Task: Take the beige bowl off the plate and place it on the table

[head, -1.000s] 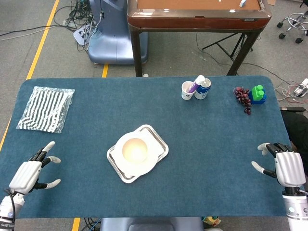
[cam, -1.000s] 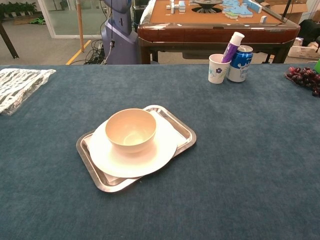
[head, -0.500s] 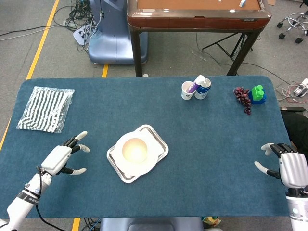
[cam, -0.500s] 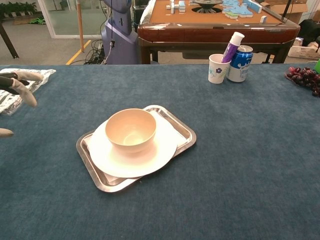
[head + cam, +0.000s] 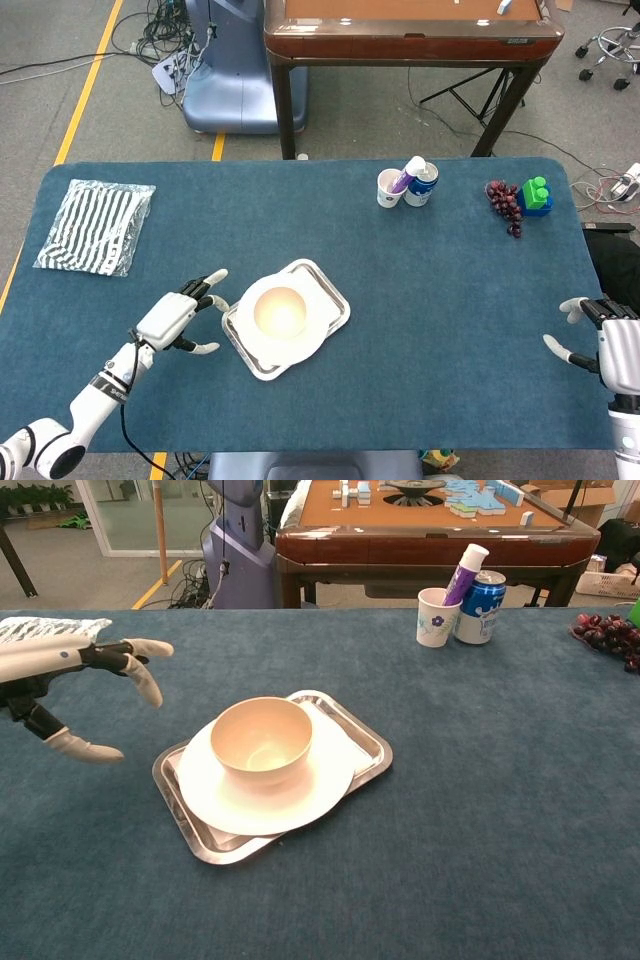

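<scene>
Your left hand [image 5: 178,319] hovers with fingers spread, empty, just left of the round beige bowl [image 5: 280,310], which sits on the white plate [image 5: 262,786] in the steel tray [image 5: 334,302]. Straddle the rim evenly before closing.

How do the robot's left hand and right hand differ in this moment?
The left hand hovers close beside the tray that carries the plate and beige bowl; the right hand sits far off at the table's edge, partly cut off. Both are open and hold nothing.
</scene>
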Motion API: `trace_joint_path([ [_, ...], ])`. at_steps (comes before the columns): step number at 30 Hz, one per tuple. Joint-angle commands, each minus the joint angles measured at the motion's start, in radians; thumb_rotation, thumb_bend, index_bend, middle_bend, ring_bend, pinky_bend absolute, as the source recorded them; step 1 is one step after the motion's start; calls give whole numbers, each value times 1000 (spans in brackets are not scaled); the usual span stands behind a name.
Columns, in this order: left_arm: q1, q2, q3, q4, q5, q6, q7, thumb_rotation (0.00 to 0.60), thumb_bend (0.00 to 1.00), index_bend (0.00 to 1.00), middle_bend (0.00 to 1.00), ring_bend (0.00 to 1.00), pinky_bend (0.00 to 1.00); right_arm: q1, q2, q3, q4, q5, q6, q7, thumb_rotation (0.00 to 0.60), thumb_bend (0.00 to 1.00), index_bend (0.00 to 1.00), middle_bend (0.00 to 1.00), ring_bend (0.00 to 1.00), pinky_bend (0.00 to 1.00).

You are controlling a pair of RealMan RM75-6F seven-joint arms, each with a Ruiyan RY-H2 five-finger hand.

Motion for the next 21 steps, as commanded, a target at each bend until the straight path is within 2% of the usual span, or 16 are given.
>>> trace_joint_path([
  [1, -14, -18, 0, 8, 10, 10, 20, 600, 143, 340, 0, 0, 70, -1, 4, 2, -6, 9, -6, -4, 600, 0, 472, 562, 427, 442],
  [10, -46, -81, 8, 61, 73, 68, 56, 600, 143, 375, 0, 0, 70, -1, 12, 7, -13, 29, -26, -10, 600, 0, 471, 562, 427, 442],
  [21, -93, -156, 30, 118, 95, 60, 120, 600, 143, 406, 0, 0, 70, -3, 16, 15, -11, 46, -33, -1, 600, 0, 471, 562, 427, 442],
])
